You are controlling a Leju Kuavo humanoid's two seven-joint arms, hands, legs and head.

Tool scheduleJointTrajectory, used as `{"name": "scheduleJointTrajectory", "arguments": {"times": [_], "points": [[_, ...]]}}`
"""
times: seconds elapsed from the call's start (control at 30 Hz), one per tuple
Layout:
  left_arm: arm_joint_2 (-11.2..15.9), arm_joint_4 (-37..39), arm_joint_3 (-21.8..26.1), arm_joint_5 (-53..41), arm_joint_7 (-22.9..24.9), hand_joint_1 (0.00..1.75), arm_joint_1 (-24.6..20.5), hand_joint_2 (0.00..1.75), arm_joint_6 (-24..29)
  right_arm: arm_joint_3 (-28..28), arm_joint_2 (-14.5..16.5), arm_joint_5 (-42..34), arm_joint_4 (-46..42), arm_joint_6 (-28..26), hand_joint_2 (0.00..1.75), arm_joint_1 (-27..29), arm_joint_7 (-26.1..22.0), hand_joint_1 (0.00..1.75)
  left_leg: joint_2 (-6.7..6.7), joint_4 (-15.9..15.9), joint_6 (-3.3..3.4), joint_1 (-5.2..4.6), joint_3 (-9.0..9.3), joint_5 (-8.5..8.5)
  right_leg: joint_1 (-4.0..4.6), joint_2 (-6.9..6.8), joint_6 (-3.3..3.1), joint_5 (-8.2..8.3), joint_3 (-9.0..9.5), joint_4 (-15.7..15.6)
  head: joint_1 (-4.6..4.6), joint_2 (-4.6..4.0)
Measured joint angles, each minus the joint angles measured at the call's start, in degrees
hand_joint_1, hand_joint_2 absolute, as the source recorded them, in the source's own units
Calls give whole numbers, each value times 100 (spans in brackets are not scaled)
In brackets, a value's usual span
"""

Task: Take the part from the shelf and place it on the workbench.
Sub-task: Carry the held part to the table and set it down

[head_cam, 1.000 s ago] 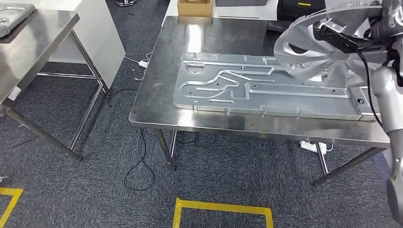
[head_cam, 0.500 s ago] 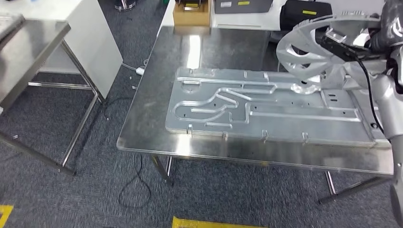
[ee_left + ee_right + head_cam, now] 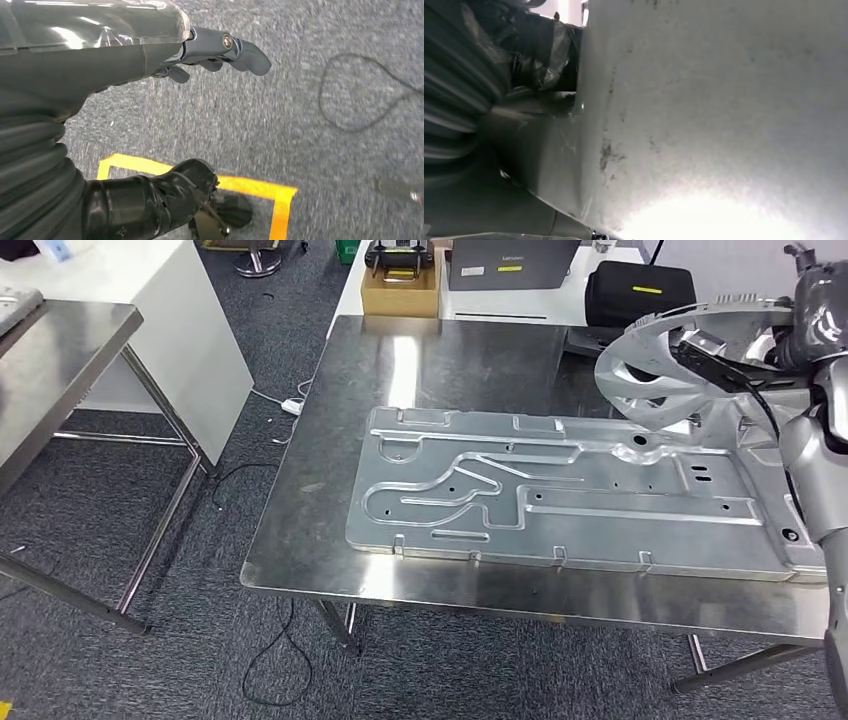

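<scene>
The part [image 3: 668, 365] is a round, silvery metal disc with curved ribs and openings, held tilted at the upper right of the head view. It hangs above the far right of the workbench [image 3: 330, 540], a steel-topped table filling the middle of the frame.

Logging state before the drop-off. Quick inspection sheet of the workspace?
Surface: steel workbench, reflective.
Job's things: round silver part held above the bench's far right, not yet set down.
Clutter: large stamped metal panel lying flat across the bench.
Hands: right hand grips the part; left hand hangs over the carpet, fingers apart, holding nothing.
Cables: black cable on the carpet under the bench.
Surroundings: cardboard box, black case, second steel table.
</scene>
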Motion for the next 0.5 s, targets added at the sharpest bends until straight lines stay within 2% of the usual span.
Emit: {"name": "scheduleJointTrajectory", "arguments": {"times": [0.07,0.17,0.2,0.23,0.27,0.3,0.37,0.4,0.5], "points": [[2,0,25,44,1,0,-4,175,44,-26,-32,-42,155,-64,175,62,-38,175,12,-120,29,29,91,92,9,-11,41,-171,-58,212,3,0],[7,0,72,80,10,0,-12,175,80,-43,-55,-68,342,-105,175,157,-61,175,18,-166,70,23,109,129,8,-22,63,-693,-470,1163,7,0],[9,0,87,84,11,0,-11,175,85,-44,-57,-69,385,-108,175,188,-64,175,18,-160,70,17,106,126,3,-24,72,-762,-560,1378,8,0],[10,0,101,84,7,0,-11,175,87,-44,-57,-69,421,-102,175,213,-67,175,18,-152,70,14,105,120,-4,-25,81,-729,-559,1408,8,0],[10,0,112,84,-5,0,-11,175,83,-44,-57,-69,454,-89,175,230,-69,175,16,-138,65,13,103,113,-12,-26,85,-600,-447,1216,9,0],[9,0,120,82,-20,0,-10,175,73,-45,-57,-70,485,-76,175,244,-71,175,12,-114,55,12,98,101,-21,-28,85,-427,-249,863,9,0],[9,0,130,80,-53,0,-10,175,37,-48,-57,-74,531,-59,175,265,-85,175,0,-38,15,-9,62,63,-17,-26,62,-208,100,205,7,0],[9,0,133,80,-69,0,-12,175,14,-51,-57,-78,547,-55,175,275,-95,175,-6,-6,-6,-19,43,48,-9,-25,45,-177,180,40,5,0],[15,0,142,95,-102,0,-13,175,-38,-58,-57,-87,587,-46,175,298,-117,175,-16,20,-68,-25,13,23,-11,-27,-27,-165,185,-21,5,0]]}}
